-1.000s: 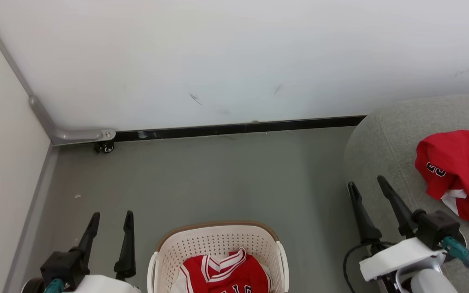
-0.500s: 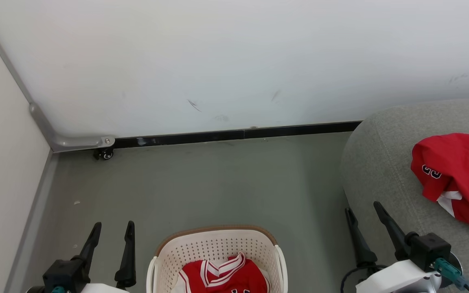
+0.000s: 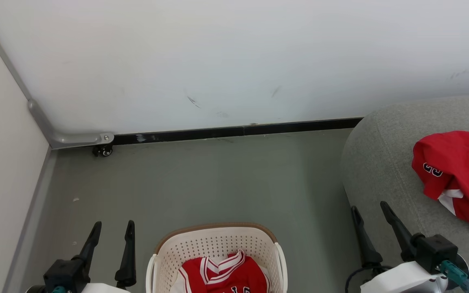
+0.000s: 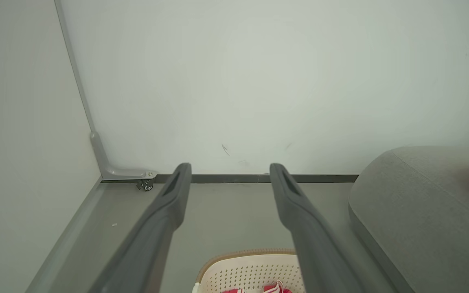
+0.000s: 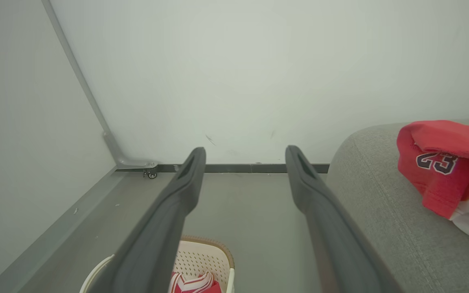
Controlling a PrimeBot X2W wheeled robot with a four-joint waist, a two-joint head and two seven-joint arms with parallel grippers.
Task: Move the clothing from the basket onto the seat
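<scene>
Left gripper (image 3: 113,224) and right gripper (image 3: 369,206), bottom corners, gape empty; best dip one into the cream perforated plastic basket (image 3: 218,226), bottom centre, pinching the red white-trimmed jersey (image 3: 226,276) by its collar.

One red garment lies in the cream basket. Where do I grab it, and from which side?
Pinch the raised white-striped neckline of the red jersey, coming straight down from above. The cream perforated plastic basket walls it in on every side, and that bunched trim likely stands highest, giving a fold to close on.
</scene>
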